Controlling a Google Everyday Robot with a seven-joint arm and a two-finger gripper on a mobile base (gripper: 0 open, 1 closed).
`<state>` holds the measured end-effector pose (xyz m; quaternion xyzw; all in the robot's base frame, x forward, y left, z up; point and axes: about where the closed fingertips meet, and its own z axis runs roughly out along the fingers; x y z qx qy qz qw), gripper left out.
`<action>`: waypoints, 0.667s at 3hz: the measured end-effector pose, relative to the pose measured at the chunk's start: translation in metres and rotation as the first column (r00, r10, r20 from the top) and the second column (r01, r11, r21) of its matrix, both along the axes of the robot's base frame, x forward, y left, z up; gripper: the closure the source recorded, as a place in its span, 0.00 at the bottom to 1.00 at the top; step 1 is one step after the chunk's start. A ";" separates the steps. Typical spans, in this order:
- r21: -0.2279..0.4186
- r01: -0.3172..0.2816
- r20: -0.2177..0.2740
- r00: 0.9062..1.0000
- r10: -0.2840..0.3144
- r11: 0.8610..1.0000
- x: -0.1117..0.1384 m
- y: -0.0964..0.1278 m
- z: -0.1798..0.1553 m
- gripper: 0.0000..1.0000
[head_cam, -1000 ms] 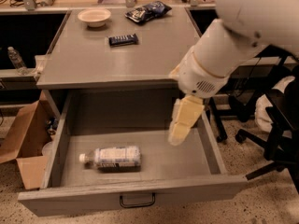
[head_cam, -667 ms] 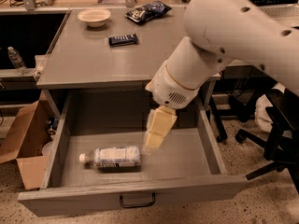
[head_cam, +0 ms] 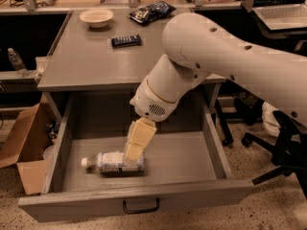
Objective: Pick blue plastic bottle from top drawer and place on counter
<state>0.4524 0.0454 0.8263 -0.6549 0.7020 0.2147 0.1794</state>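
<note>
The blue plastic bottle point(head_cam: 110, 162) lies on its side on the floor of the open top drawer point(head_cam: 139, 202), white cap pointing left. My gripper point(head_cam: 134, 153) hangs down from the white arm into the drawer, its yellowish tip right over the bottle's right end. The grey counter point(head_cam: 91, 63) spreads above and behind the drawer.
On the counter stand a white bowl point(head_cam: 96, 17), a flat dark blue snack bar point(head_cam: 126, 40) and a dark chip bag point(head_cam: 151, 11). A cardboard box point(head_cam: 21, 147) sits on the floor to the left. A thin clear bottle point(head_cam: 16, 61) stands far left. An office chair point(head_cam: 283, 147) is at the right.
My arm has swung left and down into the drawer; the gripper went from the drawer's right side to directly over the bottle's right end. The bottle has not moved.
</note>
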 end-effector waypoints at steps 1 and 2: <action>-0.034 0.029 -0.006 1.000 -0.030 0.999 0.020 0.005 -0.038 0.00; -0.055 0.083 0.008 0.997 -0.083 0.995 0.041 0.007 -0.084 0.00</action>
